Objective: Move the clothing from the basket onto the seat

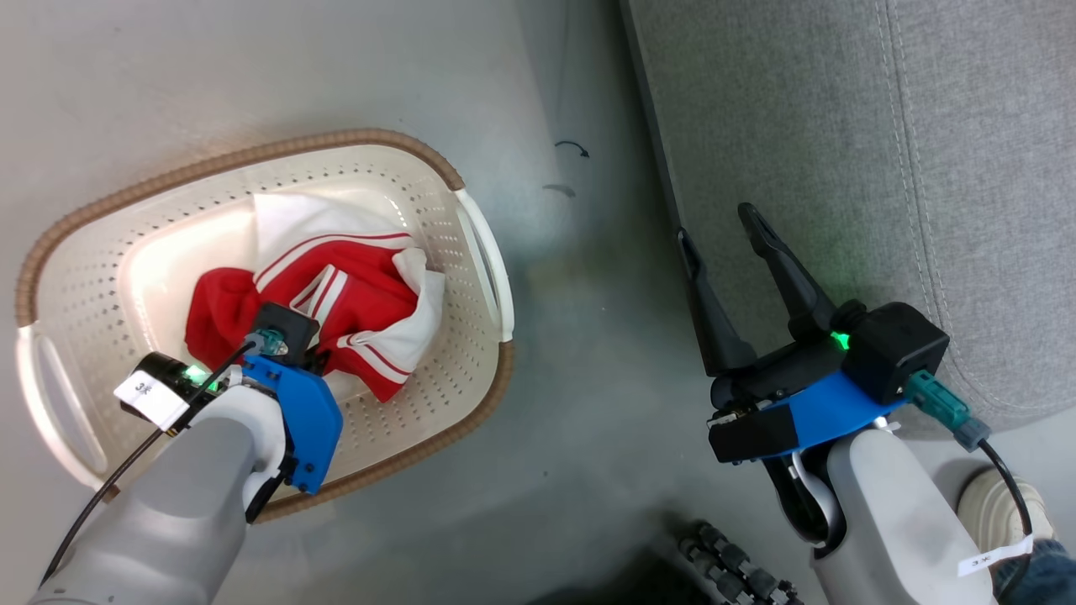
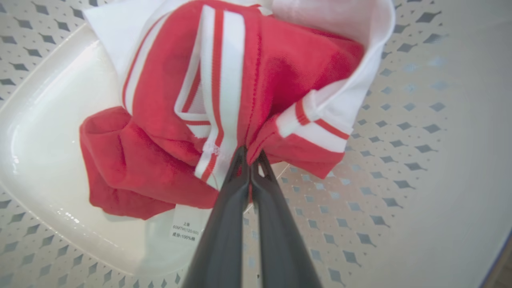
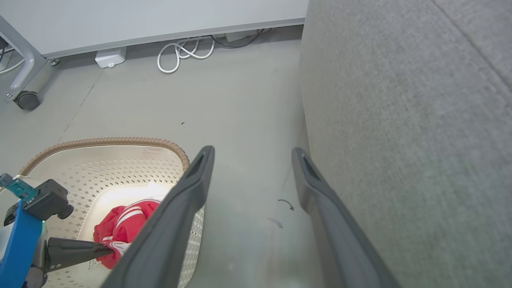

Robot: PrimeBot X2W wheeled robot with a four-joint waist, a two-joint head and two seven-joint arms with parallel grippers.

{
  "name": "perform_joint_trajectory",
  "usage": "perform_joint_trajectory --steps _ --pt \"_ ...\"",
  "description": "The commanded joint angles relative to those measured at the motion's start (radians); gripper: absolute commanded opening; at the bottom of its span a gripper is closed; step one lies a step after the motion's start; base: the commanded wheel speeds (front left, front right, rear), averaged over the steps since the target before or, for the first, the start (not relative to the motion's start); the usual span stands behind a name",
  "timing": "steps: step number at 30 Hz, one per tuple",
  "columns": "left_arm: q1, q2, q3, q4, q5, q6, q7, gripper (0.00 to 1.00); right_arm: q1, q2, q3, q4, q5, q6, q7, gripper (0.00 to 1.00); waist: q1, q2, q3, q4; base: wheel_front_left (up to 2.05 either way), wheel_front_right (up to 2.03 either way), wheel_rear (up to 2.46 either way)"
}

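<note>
- The left claw is pinched shut on a fold of the red-and-white clothing, which is bunched inside the basket on the floor.
- The right claw is held wide open and empty beside the seat.

A white care label at the lower edge of the clothing carries small grey print: a short line of Chinese characters, then what reads as "60MTH(120/60)", then a line with "100%". In the head view, a paper tag on the left wrist shows a dark mark like "3#". A second tag on the right forearm is too small to read.
</note>
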Motion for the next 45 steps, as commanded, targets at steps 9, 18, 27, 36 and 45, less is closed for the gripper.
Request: perform_joint_trajectory --steps 9,18,27,36,45 --pt "0.013 -0.064 -0.015 0.014 -0.082 -0.001 -0.101 0.00 0.000 0.001 -0.028 0.022 -0.030 0.000 0.000 1.00 0.0000 0.0000 -0.119 0.063 0.00 0.00 0.00" --pt "0.062 -0.122 0.013 -0.015 -0.115 -0.001 -0.226 0.00 0.043 0.000 -0.065 0.017 -0.064 0.000 0.036 1.00 0.0000 0.0000 -0.280 0.138 0.00 0.00 0.00" --pt "0.139 -0.108 0.164 -0.237 -0.006 0.020 -0.234 0.00 0.102 0.000 -0.099 0.007 -0.077 0.000 0.078 1.00 0.0000 0.0000 -0.429 0.185 0.00 0.00 0.00" --pt "0.270 -0.106 0.333 -0.440 0.132 0.026 -0.234 0.00 0.162 0.000 -0.112 -0.006 -0.078 0.000 0.111 1.00 0.0000 0.0000 -0.561 0.209 0.00 0.00 0.00" --pt "0.349 -0.131 0.456 -0.578 0.196 0.010 -0.234 0.00 0.219 0.000 -0.124 -0.014 -0.074 0.000 0.137 1.00 0.0000 0.0000 -0.665 0.235 0.00 0.00 0.00"
